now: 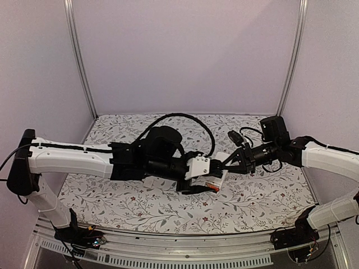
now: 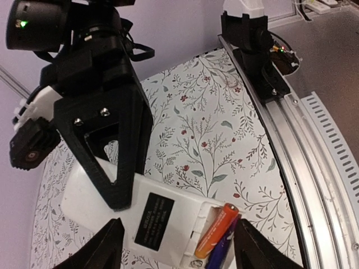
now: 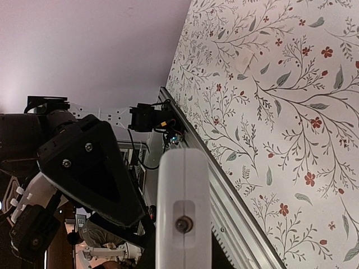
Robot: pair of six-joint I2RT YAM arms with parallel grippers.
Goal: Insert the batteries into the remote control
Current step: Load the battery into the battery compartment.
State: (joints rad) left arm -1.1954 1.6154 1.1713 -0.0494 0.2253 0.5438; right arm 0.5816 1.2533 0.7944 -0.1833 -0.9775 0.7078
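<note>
The top external view sits high, above and behind the arm bases. It faces the far wall and takes in the whole table (image 1: 140,210) and the near rail (image 1: 185,246) from well back. The left wrist camera hangs close over the remote control (image 2: 168,221) and looks right along the rail to the right arm's base (image 2: 252,39). The right wrist camera, equally close, faces left toward the left arm's base (image 3: 147,119). Both wrist views share the remote control, the rail and the table.
</note>
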